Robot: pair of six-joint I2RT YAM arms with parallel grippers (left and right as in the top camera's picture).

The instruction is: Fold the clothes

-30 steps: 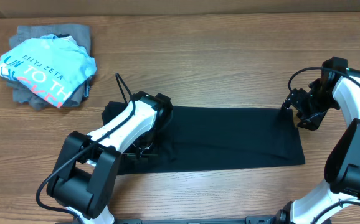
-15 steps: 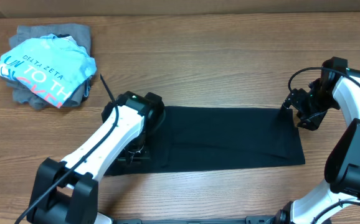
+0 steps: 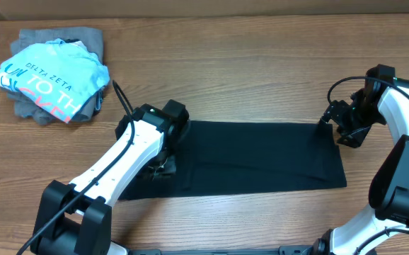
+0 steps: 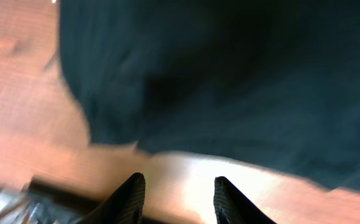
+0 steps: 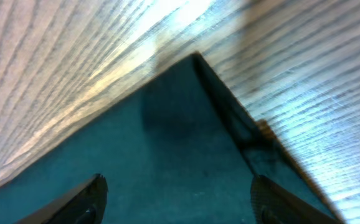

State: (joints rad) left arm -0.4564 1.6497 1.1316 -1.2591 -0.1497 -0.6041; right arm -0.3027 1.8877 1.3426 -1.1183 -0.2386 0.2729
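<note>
The black T-shirt [image 3: 261, 159] lies flat on the worktop [image 3: 261, 71], near the front edge and between my two arms. It looks like a long dark strip that runs from left to right.

My left fingers [image 4: 129, 198] are a little apart. I see only bare wood between them and nothing held. They hang over the left part of the shirt, and the cloth edge there looks bumpy. That view is blurry, so I cannot tell more.

My right fingers [image 5: 85, 198] are wide apart and hold nothing. They hang above the far right corner of the shirt [image 5: 167, 155], where a thick seam runs along the edge.

I think this shirt is light and very soft. It will bend and droop as soon as I lift it, and it has no stiff part to push on. It may also slide on the smooth wood and bunch up.

So I would pinch it at the corners, one at each end. I would go low to catch every layer, or the bottom one stays behind.

The blue printed shirt [image 3: 52, 78] and the grey garment [image 3: 38, 41] sit far off at the back left, well out of my way.
</note>
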